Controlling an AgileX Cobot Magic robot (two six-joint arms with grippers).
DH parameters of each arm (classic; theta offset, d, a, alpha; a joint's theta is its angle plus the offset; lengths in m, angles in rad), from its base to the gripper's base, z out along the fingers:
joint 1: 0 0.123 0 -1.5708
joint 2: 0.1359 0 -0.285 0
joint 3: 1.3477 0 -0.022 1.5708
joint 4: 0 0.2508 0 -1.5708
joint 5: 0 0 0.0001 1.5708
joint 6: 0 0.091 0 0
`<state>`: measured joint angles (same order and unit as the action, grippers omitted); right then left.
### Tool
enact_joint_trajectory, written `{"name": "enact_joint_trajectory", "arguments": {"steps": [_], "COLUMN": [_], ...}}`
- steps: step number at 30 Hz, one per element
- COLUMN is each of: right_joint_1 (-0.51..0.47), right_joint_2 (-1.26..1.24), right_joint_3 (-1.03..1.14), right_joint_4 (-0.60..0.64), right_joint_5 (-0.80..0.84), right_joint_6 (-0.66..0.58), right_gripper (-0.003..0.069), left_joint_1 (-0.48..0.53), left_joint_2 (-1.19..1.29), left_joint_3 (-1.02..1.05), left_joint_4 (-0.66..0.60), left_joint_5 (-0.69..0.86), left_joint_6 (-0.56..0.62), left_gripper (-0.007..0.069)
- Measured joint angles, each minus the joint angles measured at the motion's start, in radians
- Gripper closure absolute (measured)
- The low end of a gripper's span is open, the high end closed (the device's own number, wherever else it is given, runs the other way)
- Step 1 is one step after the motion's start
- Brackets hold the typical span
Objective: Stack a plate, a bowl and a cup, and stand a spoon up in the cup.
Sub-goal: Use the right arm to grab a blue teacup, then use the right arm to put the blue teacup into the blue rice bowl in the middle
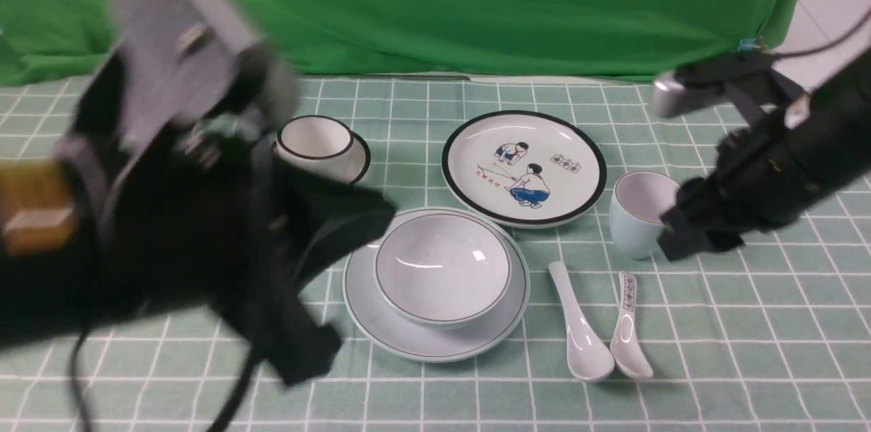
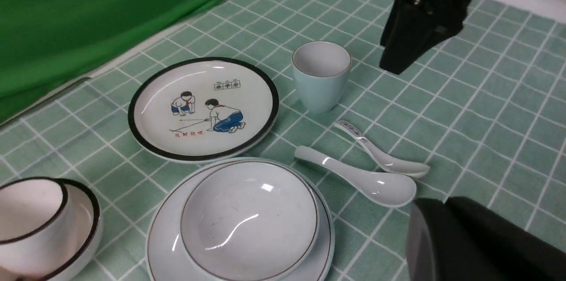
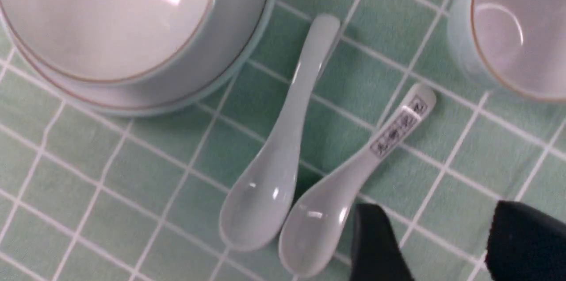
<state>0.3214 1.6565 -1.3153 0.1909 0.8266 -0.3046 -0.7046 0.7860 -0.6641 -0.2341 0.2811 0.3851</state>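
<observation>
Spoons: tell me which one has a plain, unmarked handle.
The spoon nearer the bowl; the other spoon has printed squares on its handle.

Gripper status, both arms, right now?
Left gripper: closed, nothing visible in its fingers.
Right gripper: open, fingers apart, holding nothing.

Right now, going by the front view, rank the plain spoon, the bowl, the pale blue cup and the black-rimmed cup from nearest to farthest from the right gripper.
From the right gripper:
1. Pale blue cup, just beside it
2. Plain spoon, on the cloth
3. Bowl, on the plate
4. Black-rimmed cup, far left
</observation>
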Motion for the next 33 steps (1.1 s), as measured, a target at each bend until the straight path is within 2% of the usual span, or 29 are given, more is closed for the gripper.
{"name": "enact_joint_trajectory", "arguments": {"steps": [7,14,17,21,23,27,30,33], "right_joint_1": [0.000,0.000,0.000,0.000,0.000,0.006,0.057,0.169], "right_joint_2": [0.189,0.365,0.417,0.434,0.428,0.402,0.333,0.262], "right_joint_3": [-0.176,-0.307,-0.340,-0.346,-0.353,-0.358,-0.371,-0.384], "right_joint_4": [-0.037,-0.055,-0.057,-0.068,-0.074,-0.070,-0.070,-0.030], "right_joint_5": [-0.005,0.013,0.054,0.089,0.101,0.139,0.172,0.195], "right_joint_6": [-0.008,-0.008,-0.008,-0.008,-0.009,0.002,0.016,0.014], "right_gripper": [0.0260,0.0268,0.0342,0.0518,0.0577,0.0577,0.0577,0.0577], "left_joint_1": [0.000,0.000,0.000,0.000,0.000,0.000,0.000,0.000], "left_joint_2": [-0.209,-0.281,-0.281,-0.281,-0.281,-0.281,-0.281,-0.281], "left_joint_3": [0.291,0.390,0.393,0.393,0.393,0.393,0.393,0.393], "left_joint_4": [-0.051,-0.053,-0.053,-0.051,-0.049,-0.047,-0.046,-0.046], "left_joint_5": [-0.268,-0.340,-0.333,-0.333,-0.333,-0.335,-0.342,-0.346], "left_joint_6": [0.000,0.000,-0.003,-0.003,-0.003,-0.003,-0.003,-0.003], "left_gripper": [0.0619,0.0615,0.0615,0.0615,0.0615,0.0615,0.0615,0.0615]}}
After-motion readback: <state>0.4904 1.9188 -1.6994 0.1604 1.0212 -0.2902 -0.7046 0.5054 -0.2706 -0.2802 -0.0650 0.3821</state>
